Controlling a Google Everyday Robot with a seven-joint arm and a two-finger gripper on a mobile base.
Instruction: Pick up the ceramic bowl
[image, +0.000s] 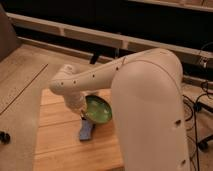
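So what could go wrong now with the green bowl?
The ceramic bowl looks tilted, with the pincer at its left rim, so it might slip out and break on the wooden table. It could also land on the blue thing right underneath. The big arm hides almost none of the bowl.
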